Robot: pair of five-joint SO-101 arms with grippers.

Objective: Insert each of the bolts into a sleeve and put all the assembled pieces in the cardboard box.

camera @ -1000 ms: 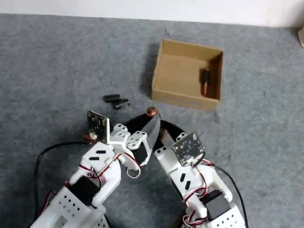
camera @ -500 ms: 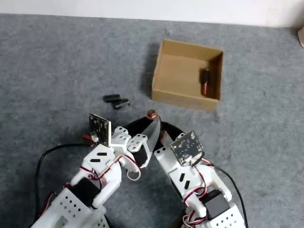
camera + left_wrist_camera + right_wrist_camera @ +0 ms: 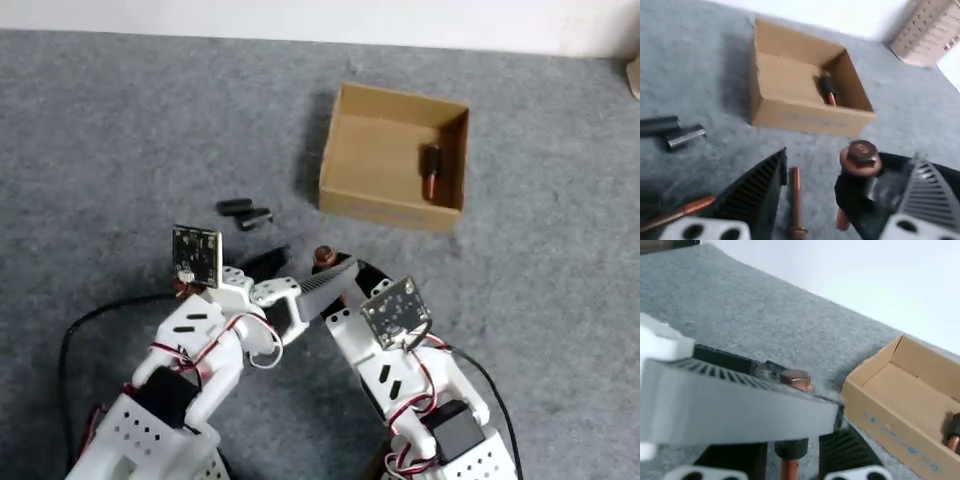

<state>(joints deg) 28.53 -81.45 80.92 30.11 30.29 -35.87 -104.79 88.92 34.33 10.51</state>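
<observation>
My right gripper [image 3: 790, 452] is shut on a black sleeve [image 3: 791, 446] held upright above the carpet. A copper bolt [image 3: 796, 378] stands in the sleeve, head on top and shank showing below. My left gripper [image 3: 850, 157] is open, with one jaw on each side of that bolt head [image 3: 323, 257]. One loose bolt [image 3: 796, 200] lies on the carpet below, and another [image 3: 680, 212] lies by my left jaw. Two loose sleeves [image 3: 245, 212] lie left of the cardboard box [image 3: 388, 213]. In the box lies an assembled piece [image 3: 432, 172].
The grey carpet [image 3: 120, 130] is free to the left of and behind the box. A black cable [image 3: 90, 325] loops beside the left arm. A pale wall borders the carpet at the back.
The left arm has turned slightly and its gripper has opened, the jaws now spread around the bolt head. The right arm holds still.
</observation>
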